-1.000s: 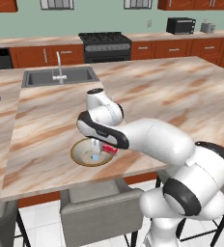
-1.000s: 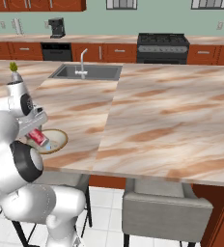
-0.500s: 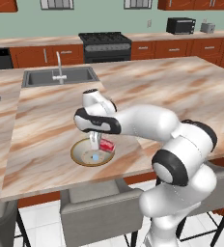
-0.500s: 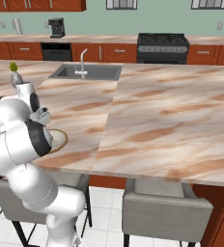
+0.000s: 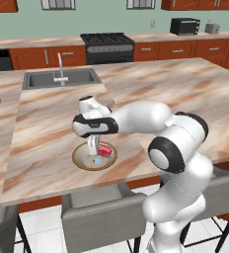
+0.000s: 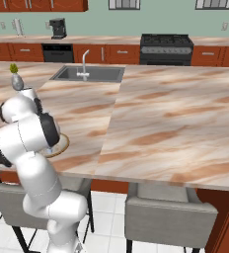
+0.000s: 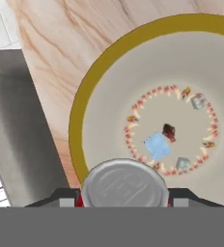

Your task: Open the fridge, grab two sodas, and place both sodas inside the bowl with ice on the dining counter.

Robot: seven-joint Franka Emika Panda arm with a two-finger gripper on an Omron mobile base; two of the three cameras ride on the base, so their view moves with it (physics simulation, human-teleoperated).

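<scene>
Arm pose changed a lot over the last second, but the business end barely moved. The elbow swung out wide and the forearm ended up reaching in nearly level. The claw (image 5: 94, 148) stayed parked over the bowl (image 7: 80, 120), nudging only a touch further in over it. Its grip didn't change either: the jaws were pinching the can (image 7: 124, 185) on both sides, silver top facing the hand cam.

So my read was that the carry was done and this was just lining up the drop. The can was still up in the claw, not resting in the bowl. The bowl floor sat straight below it with ice (image 7: 157, 146) scattered about. Letting go from there looked safe enough, though the rim ran close by the can on one side. I couldn't tell whether this was the first soda or the second.

Room-wise, the counter (image 5: 47, 128) was marbled tan and pink, and it ran out flat in every direction from the claw. The sink (image 5: 62, 79) was set into it well beyond the claw, and the stove (image 5: 106, 42) stood farther back still, against a green wall. A grey chair (image 5: 104, 217) was tucked in on the near side, below the claw.
</scene>
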